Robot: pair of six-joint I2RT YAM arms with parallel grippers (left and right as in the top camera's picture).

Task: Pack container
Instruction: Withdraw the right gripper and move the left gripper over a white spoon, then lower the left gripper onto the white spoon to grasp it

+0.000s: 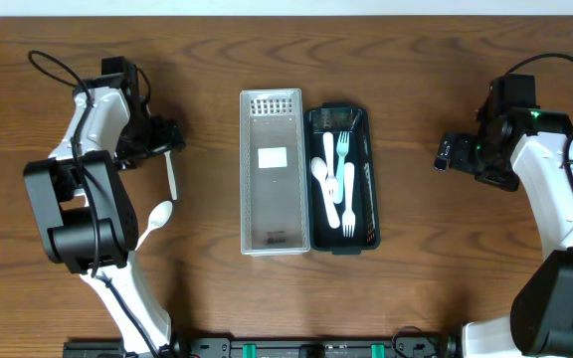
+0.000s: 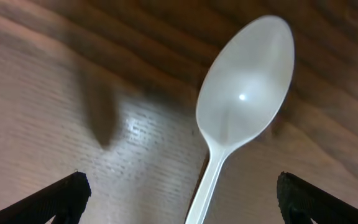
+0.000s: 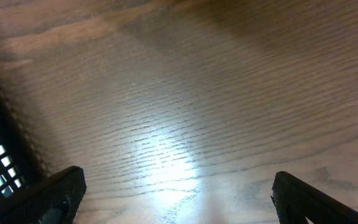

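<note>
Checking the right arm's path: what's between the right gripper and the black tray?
Nothing: the overhead view shows bare table between the right gripper and the black tray.

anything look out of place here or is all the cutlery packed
Two white spoons lie loose on the table, well to the left of the dark container that holds the other cutlery. Nothing looks spilled or broken.

This is looking like a robotics lab: a left arm (image 1: 88,189) and a right arm (image 1: 555,179) are flanking a wood-grain bench (image 1: 436,288), cables (image 1: 53,65) are looping, and an equipment rail (image 1: 316,348) is running along the frame's bottom.
</note>
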